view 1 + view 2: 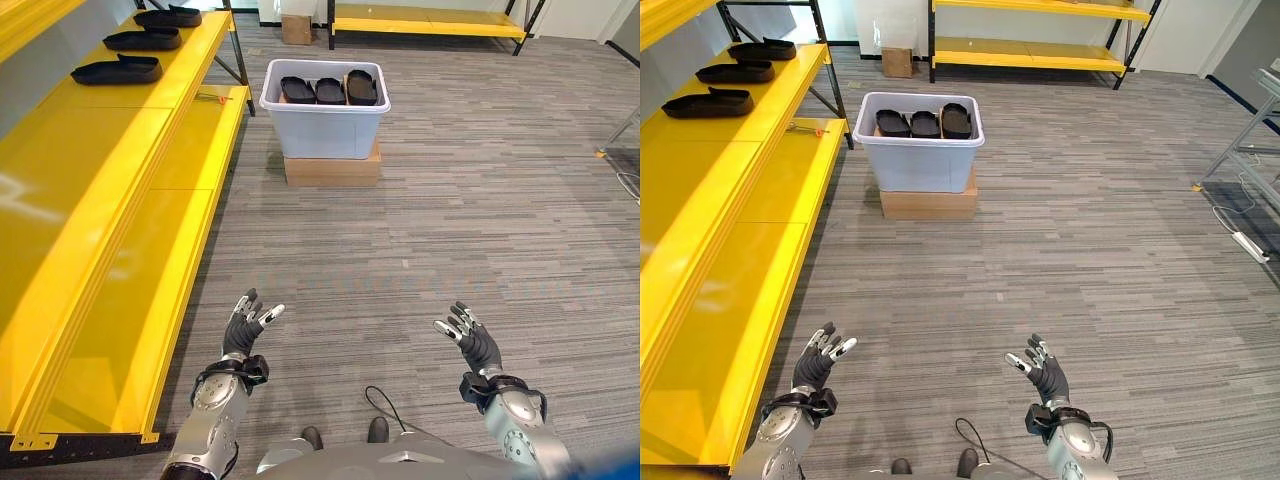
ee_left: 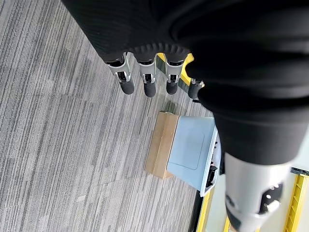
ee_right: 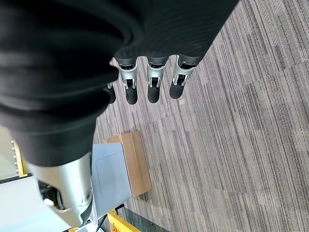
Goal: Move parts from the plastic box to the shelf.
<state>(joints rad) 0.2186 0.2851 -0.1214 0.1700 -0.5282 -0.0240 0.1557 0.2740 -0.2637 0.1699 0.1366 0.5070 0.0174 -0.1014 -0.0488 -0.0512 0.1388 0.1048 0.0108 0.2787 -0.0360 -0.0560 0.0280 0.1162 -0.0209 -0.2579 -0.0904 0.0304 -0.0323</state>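
A pale grey plastic box [image 1: 324, 128] stands on a cardboard carton [image 1: 332, 168] on the floor ahead, with three black parts [image 1: 330, 90] lying side by side inside. Three more black parts [image 1: 118, 70] rest in a row on the yellow shelf [image 1: 120, 190] along the left. My left hand [image 1: 243, 328] and right hand [image 1: 475, 342] hover well above the carpet, far short of the box, fingers straight and holding nothing. The box [image 2: 190, 152] and its carton also appear past the left hand's fingers [image 2: 147, 82], and the box [image 3: 111, 174] past the right hand's fingers [image 3: 153, 87].
The yellow shelf's lower tier [image 1: 190, 230] juts toward the carpet at my left. Another yellow rack [image 1: 430, 22] stands at the far wall, with a small cardboard box [image 1: 296, 28] beside it. A metal frame [image 1: 1250, 150] and a power strip [image 1: 1245, 245] sit at the right.
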